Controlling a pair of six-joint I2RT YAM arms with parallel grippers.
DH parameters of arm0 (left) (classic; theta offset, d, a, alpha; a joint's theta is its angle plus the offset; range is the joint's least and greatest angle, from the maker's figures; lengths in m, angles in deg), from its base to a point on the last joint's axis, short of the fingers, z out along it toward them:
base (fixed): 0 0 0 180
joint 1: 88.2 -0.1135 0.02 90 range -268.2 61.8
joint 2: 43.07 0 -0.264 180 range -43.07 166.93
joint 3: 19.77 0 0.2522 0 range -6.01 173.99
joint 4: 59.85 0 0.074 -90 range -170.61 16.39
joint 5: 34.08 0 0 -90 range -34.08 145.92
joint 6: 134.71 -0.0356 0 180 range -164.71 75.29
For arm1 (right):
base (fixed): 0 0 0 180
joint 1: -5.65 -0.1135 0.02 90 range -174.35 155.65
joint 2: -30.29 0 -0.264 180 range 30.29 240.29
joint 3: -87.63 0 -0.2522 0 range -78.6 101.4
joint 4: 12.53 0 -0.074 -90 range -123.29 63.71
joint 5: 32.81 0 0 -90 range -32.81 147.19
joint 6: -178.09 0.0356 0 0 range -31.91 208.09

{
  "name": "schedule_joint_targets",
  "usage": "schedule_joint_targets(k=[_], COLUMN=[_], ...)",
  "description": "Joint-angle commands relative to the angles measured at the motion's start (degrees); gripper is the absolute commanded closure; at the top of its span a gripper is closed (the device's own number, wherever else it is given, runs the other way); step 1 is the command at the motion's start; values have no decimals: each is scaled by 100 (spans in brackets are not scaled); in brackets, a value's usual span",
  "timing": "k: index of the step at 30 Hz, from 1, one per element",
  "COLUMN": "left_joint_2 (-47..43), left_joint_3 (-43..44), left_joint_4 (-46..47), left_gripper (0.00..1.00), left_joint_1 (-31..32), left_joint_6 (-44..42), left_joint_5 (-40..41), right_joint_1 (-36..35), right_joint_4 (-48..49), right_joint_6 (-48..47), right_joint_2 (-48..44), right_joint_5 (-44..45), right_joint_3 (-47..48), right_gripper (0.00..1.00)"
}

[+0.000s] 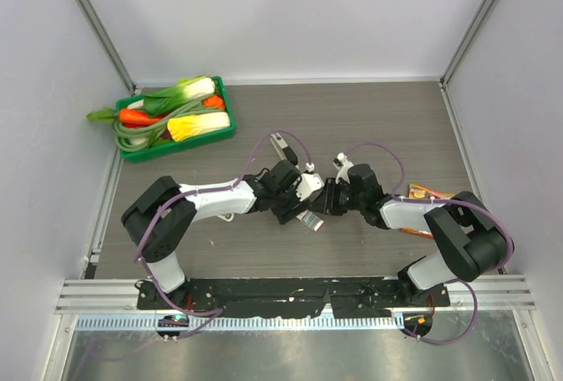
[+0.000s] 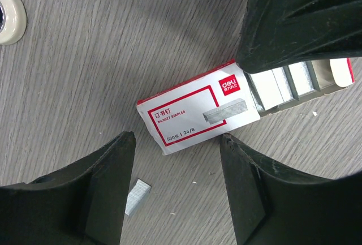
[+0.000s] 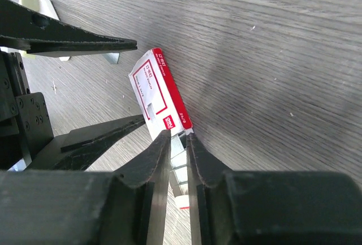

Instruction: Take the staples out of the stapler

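A small white-and-red staple box lies at mid-table with its inner tray slid out, showing several grey staple strips. My right gripper is slightly open over that tray end. It shows as the black mass at upper right in the left wrist view. My left gripper is open and empty, its tips just short of the box's closed end. The staples, a short loose grey strip, lie on the table by its left finger. A slim grey stapler with a dark end lies just behind the left wrist.
A beige rounded stapler-like thing sits left of the box and also shows in the right wrist view. A green tray of toy vegetables is at the back left. An orange packet lies by the right arm.
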Motion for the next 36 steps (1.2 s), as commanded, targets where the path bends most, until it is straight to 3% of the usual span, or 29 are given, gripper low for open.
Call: schedule_joint_targets(k=[1, 9, 27, 36], left_joint_2=[-1, 60, 69, 60], left_joint_3=[165, 174, 191, 165], left_joint_4=[184, 184, 148, 148], left_gripper=[35, 35, 35, 35], left_joint_1=[13, 13, 13, 4], left_joint_6=[17, 0, -27, -18], left_joint_5=[72, 81, 134, 151], right_joint_1=[-34, -34, -34, -25], right_joint_4=[95, 96, 113, 271], right_joint_6=[-34, -60, -95, 72], right_joint_2=[-235, -218, -165, -218], right_joint_5=[1, 10, -122, -148], right_joint_3=[-103, -139, -25, -86], right_gripper=[72, 70, 89, 91])
